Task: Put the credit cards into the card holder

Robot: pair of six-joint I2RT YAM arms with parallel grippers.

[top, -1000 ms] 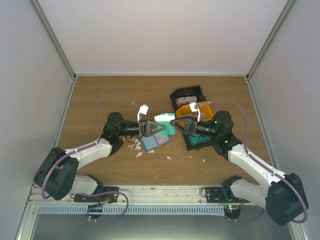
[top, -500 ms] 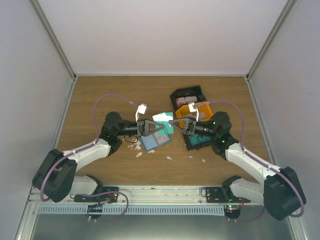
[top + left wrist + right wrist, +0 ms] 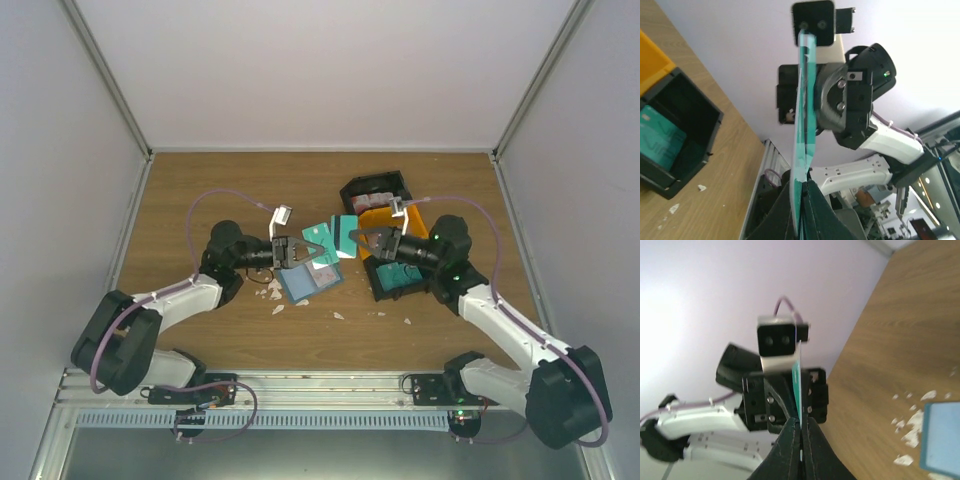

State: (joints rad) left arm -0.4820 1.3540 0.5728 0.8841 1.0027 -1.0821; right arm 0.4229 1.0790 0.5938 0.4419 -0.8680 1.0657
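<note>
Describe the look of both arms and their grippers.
Both the left arm and right arm have white links between bulky black joints. A thin purple cable runs along each. The left gripper and right gripper are black, each with a small white camera block behind it.

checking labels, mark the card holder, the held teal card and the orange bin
card holder point(image 3: 308, 282): top view, middle of its blue face
teal card point(image 3: 802, 115): left wrist view, its near edge
orange bin point(image 3: 650, 62): left wrist view, its wall
</note>
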